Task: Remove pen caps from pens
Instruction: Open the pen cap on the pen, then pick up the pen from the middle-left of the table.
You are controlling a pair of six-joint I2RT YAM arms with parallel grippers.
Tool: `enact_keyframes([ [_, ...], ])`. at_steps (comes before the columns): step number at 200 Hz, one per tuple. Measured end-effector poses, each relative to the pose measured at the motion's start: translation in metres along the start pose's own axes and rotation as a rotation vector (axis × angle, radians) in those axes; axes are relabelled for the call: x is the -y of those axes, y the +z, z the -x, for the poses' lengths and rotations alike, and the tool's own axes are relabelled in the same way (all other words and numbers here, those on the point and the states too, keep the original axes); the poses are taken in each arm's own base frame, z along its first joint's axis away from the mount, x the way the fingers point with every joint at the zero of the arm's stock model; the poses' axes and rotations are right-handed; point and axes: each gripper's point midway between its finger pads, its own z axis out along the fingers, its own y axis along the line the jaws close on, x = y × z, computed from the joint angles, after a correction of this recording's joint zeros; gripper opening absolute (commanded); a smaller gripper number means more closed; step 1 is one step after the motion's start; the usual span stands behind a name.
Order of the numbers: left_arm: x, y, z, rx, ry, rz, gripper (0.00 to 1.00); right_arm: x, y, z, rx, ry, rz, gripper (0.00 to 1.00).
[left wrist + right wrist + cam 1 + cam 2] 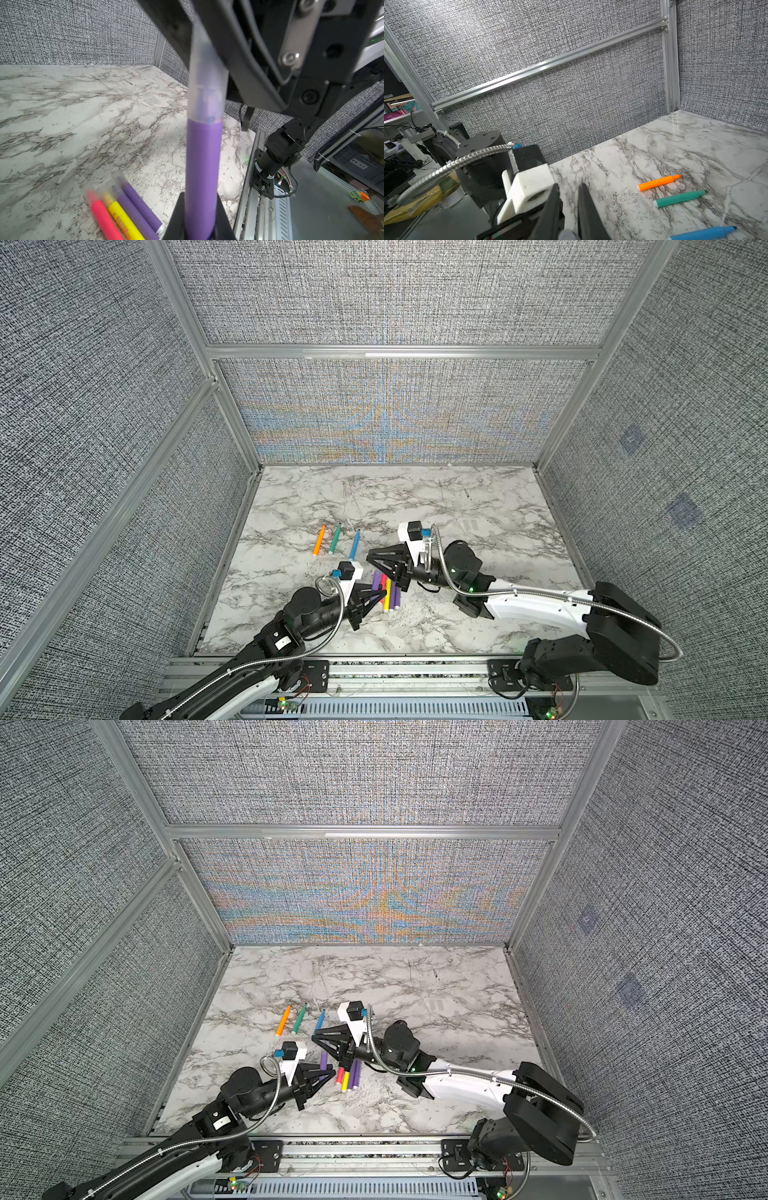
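Marble tabletop (457,510), grey fabric walls (374,294); left gripper (381,594) clamps a purple pen (202,166), right gripper (370,558) pinches its clear cap (204,83).

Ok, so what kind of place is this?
Probably a robot lab test cell: a left arm and right arm at a marble-look table, enclosed by grey fabric panels on aluminium framing.

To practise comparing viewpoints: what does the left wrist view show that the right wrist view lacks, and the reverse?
Left wrist only: the purple pen in the left pincer, its clear cap gripped by the right pincer; red pen, yellow pen and two purple pens lying together. Right wrist only: uncapped orange pen, green pen, blue pen. Both: the marble table.
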Motion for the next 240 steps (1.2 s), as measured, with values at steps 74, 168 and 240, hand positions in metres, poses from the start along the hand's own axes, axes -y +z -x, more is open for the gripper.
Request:
enact_keyframes([
  [74,-0.001,0.008,0.023,0.095,0.018,0.004,0.0,-0.005,0.01,0.038,-0.043,-0.072,-0.05,0.0],
  [168,-0.075,0.002,-0.014,-0.114,-0.13,0.439,0.0,-0.027,-0.045,0.178,0.247,-0.295,-0.251,0.0],
  [240,-0.178,-0.022,0.022,-0.325,-0.15,0.905,0.0,0.126,-0.154,0.05,-0.257,-0.414,-1.073,0.0],
])
